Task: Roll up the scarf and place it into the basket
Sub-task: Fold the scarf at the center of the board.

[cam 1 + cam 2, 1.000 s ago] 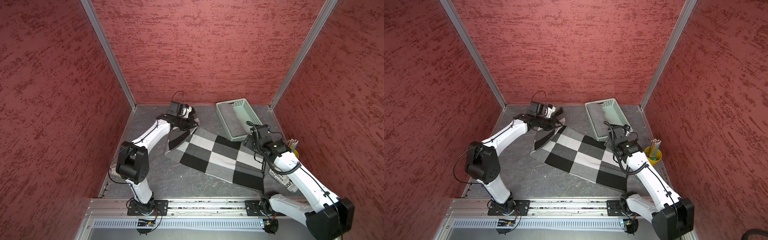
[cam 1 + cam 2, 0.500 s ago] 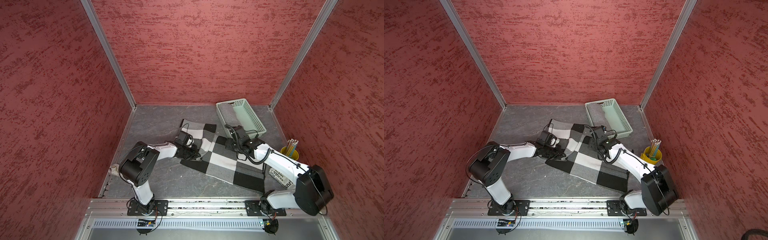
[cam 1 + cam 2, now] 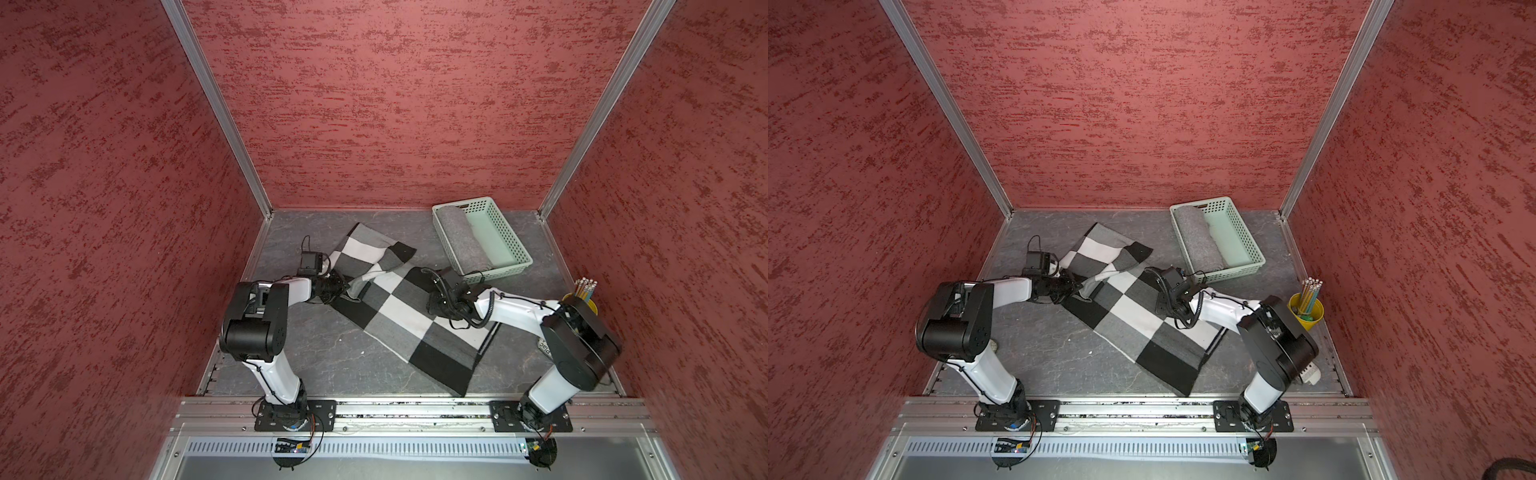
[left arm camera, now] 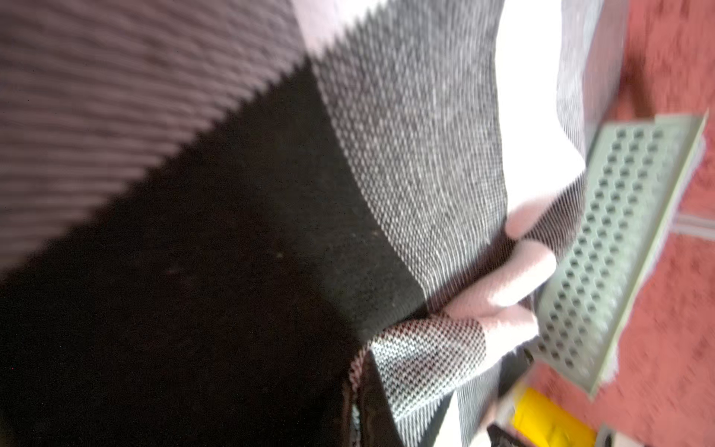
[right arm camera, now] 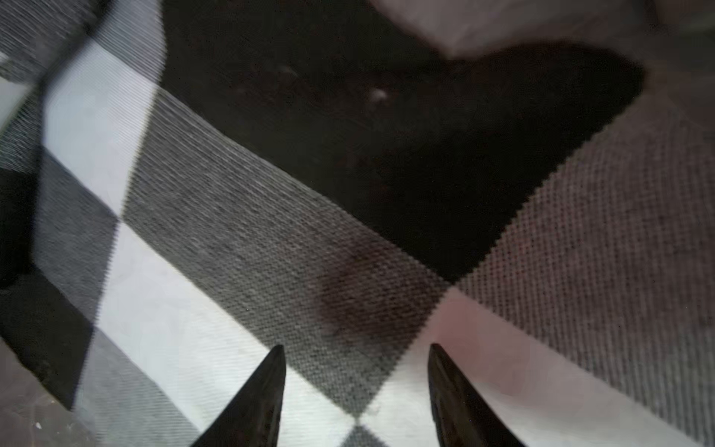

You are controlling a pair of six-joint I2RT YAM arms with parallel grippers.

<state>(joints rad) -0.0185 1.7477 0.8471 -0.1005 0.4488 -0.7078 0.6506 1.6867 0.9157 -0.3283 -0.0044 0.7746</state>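
The scarf (image 3: 399,307) is nowhere near a roll yet. It lies mostly flat on the bench (image 3: 324,357), a long checked strip running from about 11 o'clock down to 5 o'clock, and only its far end is flopped over on itself in one loose fold. So the rolling has barely begun and the drop into the basket (image 3: 510,235) is all to come. The left gripper (image 3: 343,287) is closed tight at the scarf's 9 o'clock edge, right where the fold starts. It looks pinched on the fabric there, and the left wrist view shows cloth bunched close to the lens with a dark fingertip against it. The right gripper (image 5: 356,350) sits low over the scarf's 3 o'clock side with its jaws parted roughly halfway and nothing between them but the flat weave beneath. The basket waits at about 1 o'clock, just beyond the scarf's far edge, and a grey roll (image 3: 463,239) already fills the side of it nearest the scarf. That leaves a narrower open strip for the new roll, I'd judge. A yellow pencil cup (image 3: 1308,313) stands at 3 o'clock beside the right arm, close enough to catch an elbow on a swing.
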